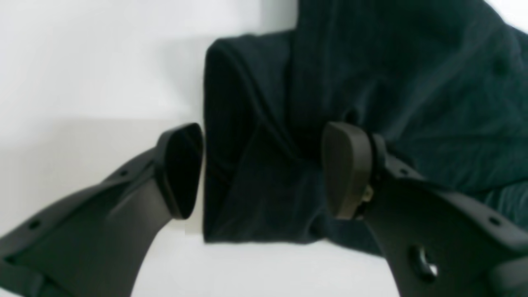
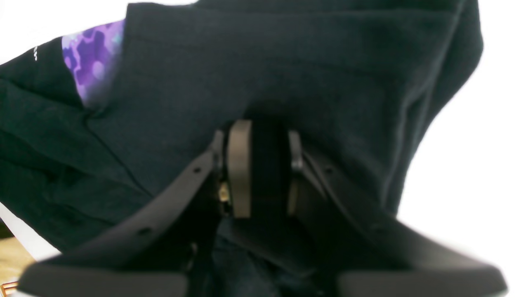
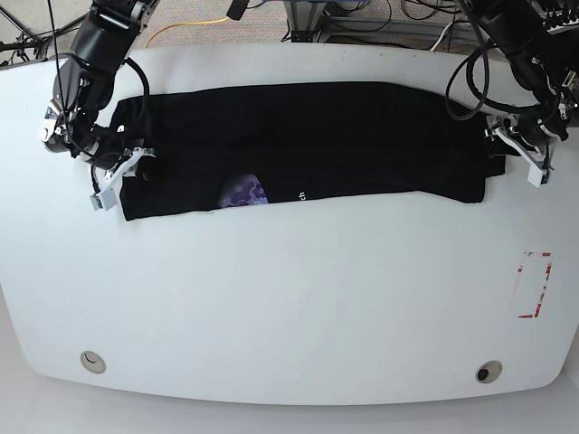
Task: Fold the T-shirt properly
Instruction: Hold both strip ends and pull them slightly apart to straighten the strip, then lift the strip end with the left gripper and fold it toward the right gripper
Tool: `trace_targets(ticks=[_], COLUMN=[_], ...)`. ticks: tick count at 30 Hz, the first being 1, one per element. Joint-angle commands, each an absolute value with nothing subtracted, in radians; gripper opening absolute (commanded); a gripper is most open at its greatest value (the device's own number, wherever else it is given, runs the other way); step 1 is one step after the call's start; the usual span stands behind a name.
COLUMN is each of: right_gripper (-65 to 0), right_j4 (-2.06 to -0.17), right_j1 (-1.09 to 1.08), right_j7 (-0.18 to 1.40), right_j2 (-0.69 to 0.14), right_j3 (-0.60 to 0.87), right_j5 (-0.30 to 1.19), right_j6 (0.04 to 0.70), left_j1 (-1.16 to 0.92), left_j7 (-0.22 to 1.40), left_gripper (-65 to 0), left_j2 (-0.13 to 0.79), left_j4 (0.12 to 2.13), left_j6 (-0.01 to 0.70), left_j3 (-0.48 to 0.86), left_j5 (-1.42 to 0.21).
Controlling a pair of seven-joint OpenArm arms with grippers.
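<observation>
Black shirt (image 3: 317, 136) spans the upper frame in the base view; my left gripper (image 1: 264, 171) is spread at its upper-right end, my right (image 2: 268, 169) narrowly parted at upper left.

T-shirt (image 3: 317, 136) on table (image 3: 298, 298), toward its back, right gripper (image 3: 143, 161) over one end; left gripper (image 3: 507, 145) at other

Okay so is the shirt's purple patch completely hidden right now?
No, the base view shows the purple patch along the shirt's near edge.

Purple patch (image 3: 242, 191) partly hidden, white lettering (image 3: 302, 195) cropped
</observation>
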State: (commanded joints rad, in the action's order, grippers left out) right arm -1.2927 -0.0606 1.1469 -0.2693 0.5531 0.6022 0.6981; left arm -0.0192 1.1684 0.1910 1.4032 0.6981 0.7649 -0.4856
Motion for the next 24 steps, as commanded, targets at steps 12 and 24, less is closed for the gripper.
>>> trace_targets(ticks=[12, 24], right_gripper=[-53.6, -53.6], right_j4=[-1.293, -1.293], right_j1=[-0.059, -0.058], right_j7=[1.147, 1.147], right_j2=[-0.271, -0.269], right_j3=[0.555, 0.555], right_j5=[0.602, 0.602], right_j6=[0.698, 0.698], left_j1=[0.001, -0.076], left_j7=[1.136, 1.142], left_gripper=[-56.3, -61.4], left_j2=[0.189, 0.165], left_j4=[1.3, 1.662], left_j6=[0.698, 0.698], left_j3=[0.762, 0.685], left_j5=[-0.478, -0.455])
